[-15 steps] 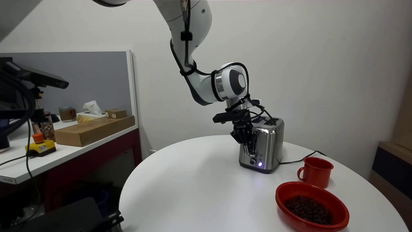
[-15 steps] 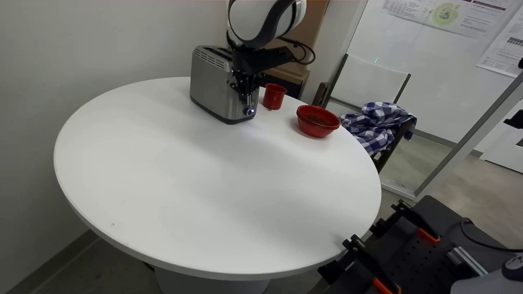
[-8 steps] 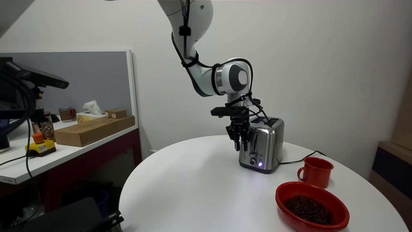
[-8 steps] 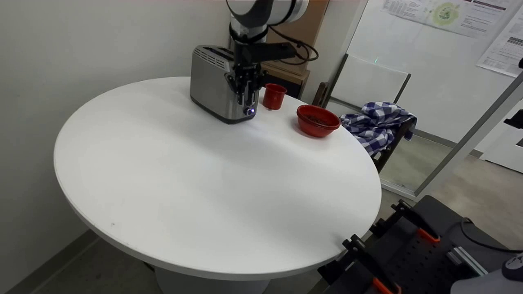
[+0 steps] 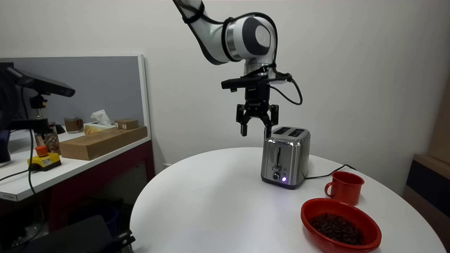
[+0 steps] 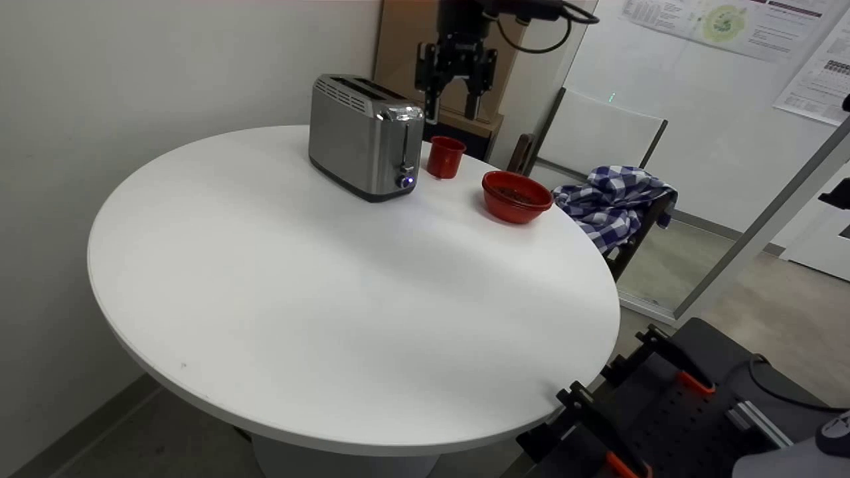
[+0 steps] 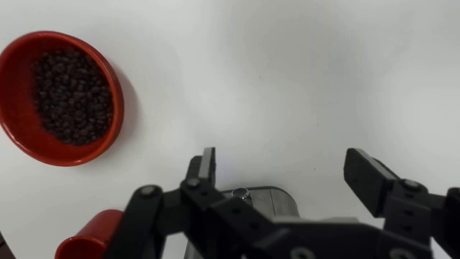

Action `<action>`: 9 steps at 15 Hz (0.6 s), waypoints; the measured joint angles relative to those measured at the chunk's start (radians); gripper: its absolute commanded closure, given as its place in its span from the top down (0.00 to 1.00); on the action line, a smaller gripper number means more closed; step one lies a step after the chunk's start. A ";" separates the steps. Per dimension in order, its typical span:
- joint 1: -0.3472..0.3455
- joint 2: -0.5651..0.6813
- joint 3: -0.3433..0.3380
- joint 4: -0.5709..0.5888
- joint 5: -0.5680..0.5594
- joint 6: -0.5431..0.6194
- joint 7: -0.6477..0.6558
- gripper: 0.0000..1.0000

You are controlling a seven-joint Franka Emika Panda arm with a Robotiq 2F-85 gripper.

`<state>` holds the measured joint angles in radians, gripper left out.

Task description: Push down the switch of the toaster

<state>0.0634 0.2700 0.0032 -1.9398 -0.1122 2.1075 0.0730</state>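
Hanging above the round white tabletop (image 5: 197, 196) at the end of a white robot arm (image 5: 216, 45), the gripper (image 5: 255, 135) points downward with its two fingers (image 5: 243, 130) spread wide, tabletop showing between their tips in the wrist view. In an exterior view they stand clear of the silver two-slot toaster (image 6: 352, 139), near its upper front edge. The toaster is upright on the tabletop, close to the wall (image 5: 351, 88). On its narrow front, the switch (image 5: 276, 169), a small lever, sits at the low end of a thin vertical dark track (image 5: 278, 154), just above a round dark knob (image 5: 276, 176). Beside the knob a violet light (image 5: 284, 179) glows. A black cord (image 5: 328, 174) runs from the toaster's base over the tabletop, passing behind a red mug (image 5: 348, 189) that stands upright. Next to the mug, a red bowl (image 7: 18, 108) holds a heap of dark beans (image 7: 73, 97). The wrist view shows the toaster partly hidden by the gripper. In an exterior view a separate white tabletop (image 5: 21, 184) bears a long cardboard box (image 5: 105, 140), a tissue box (image 5: 92, 129) and a yellow emergency stop (image 5: 44, 161) with a red-orange button (image 5: 41, 150). A blue-and-white checked cloth (image 6: 611, 199) lies draped over a dark-framed chair (image 6: 597, 133).
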 measured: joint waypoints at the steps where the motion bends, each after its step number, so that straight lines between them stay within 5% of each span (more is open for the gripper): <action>1: 0.000 -0.057 0.000 -0.054 -0.002 0.001 -0.013 1.00; 9: -0.006 -0.443 0.010 -0.419 0.033 0.038 -0.129 1.00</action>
